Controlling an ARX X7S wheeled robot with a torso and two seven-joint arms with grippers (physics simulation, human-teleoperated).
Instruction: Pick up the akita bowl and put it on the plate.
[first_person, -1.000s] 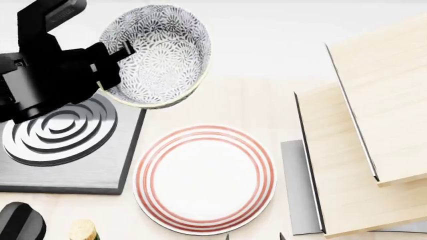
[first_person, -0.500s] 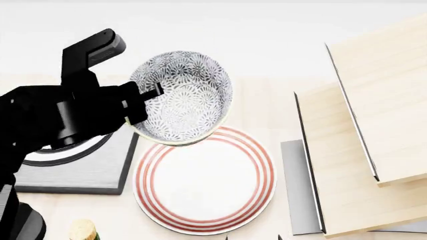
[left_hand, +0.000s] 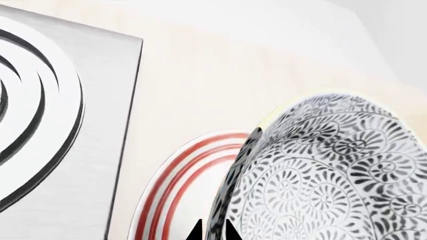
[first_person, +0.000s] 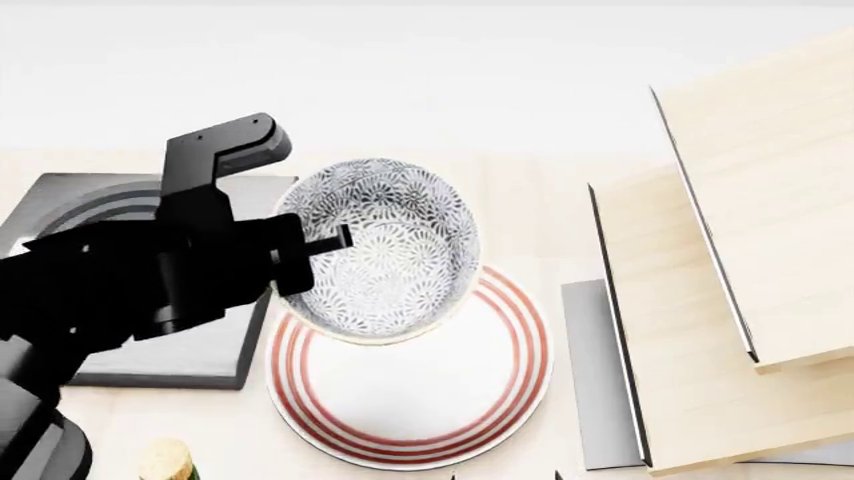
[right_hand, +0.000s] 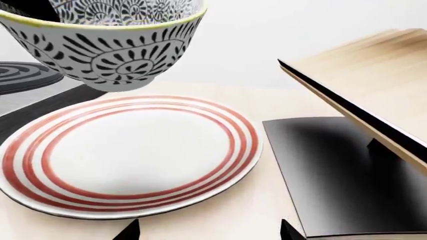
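1. Bowl time: the akita bowl (first_person: 380, 250) hangs in the air over the far left part of the plate (first_person: 514, 385). The right wrist view shows a clear gap under it, so it does not touch the plate.
2. It is held up high, I think, so it can pass over the plate's edge without bumping it.
3. The plate lies flat on the pale table (first_person: 534, 210), just right of the grey burner (first_person: 80, 200). The bowl looks close to level, tipped only a little.
4. The left gripper (first_person: 327, 245) pinches the bowl's left rim, one finger inside and one outside. It is closed tight on the rim and touches nothing else.
5. The right gripper (right_hand: 207, 231) waits near the close edge of the plate. Only its two tips show, spread wide apart, with nothing between them.
6. The bowl is not over the middle of the plate. I think it should go a bit nearer and to the right, then down.
7. Wooden boards (first_person: 747, 250) stand to the right, well apart from the bowl.
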